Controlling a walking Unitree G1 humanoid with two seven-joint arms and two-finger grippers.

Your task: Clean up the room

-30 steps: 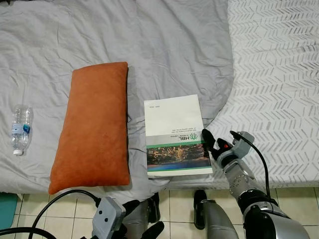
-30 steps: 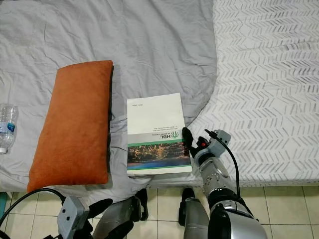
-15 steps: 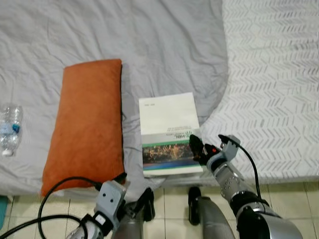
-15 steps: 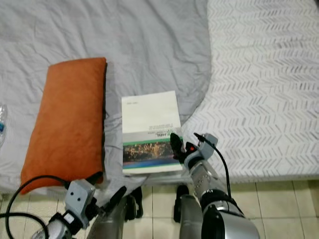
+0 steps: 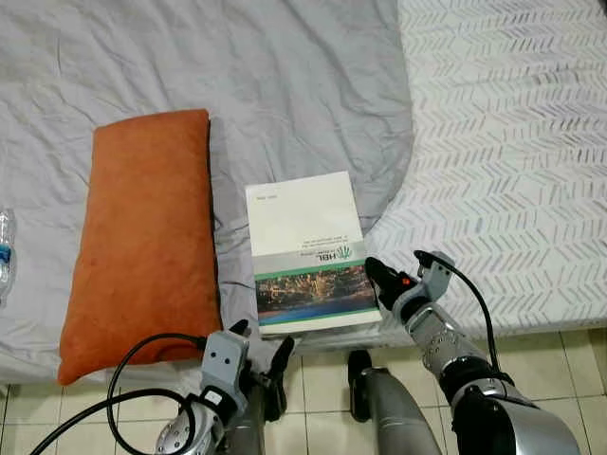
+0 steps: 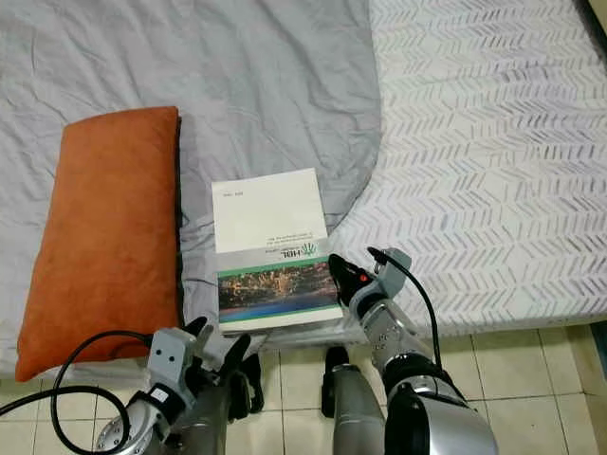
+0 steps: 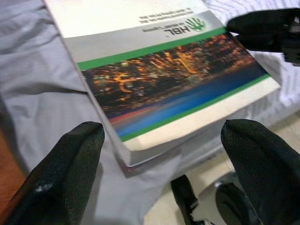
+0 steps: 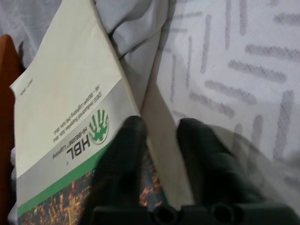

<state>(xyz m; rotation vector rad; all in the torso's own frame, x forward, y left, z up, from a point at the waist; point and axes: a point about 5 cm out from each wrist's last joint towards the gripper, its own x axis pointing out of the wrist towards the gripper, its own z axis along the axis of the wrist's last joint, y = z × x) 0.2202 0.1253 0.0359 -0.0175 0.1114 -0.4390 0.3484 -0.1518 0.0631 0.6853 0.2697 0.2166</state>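
A book (image 5: 305,248) with a white and green cover and a city-lights photo lies flat near the bed's front edge. My right gripper (image 5: 379,278) rests at its right edge. In the right wrist view the right gripper (image 8: 159,126) is open a little, one finger (image 8: 123,145) over the cover and the other on the sheet beside the book's page edge. My left gripper (image 5: 261,343) hovers just below the book's near edge. In the left wrist view the left gripper (image 7: 161,130) is wide open, with the book (image 7: 159,70) ahead between its fingers.
An orange pillow (image 5: 144,237) lies left of the book on the grey duvet (image 5: 247,76). A plastic bottle (image 5: 4,258) pokes in at the far left edge. The white patterned sheet (image 5: 512,142) covers the right side. Tiled floor (image 5: 560,365) and my feet are below.
The camera has shifted, so the scene slid left. My left gripper has come down toward the book's near edge. The right gripper stays at the book's right edge.
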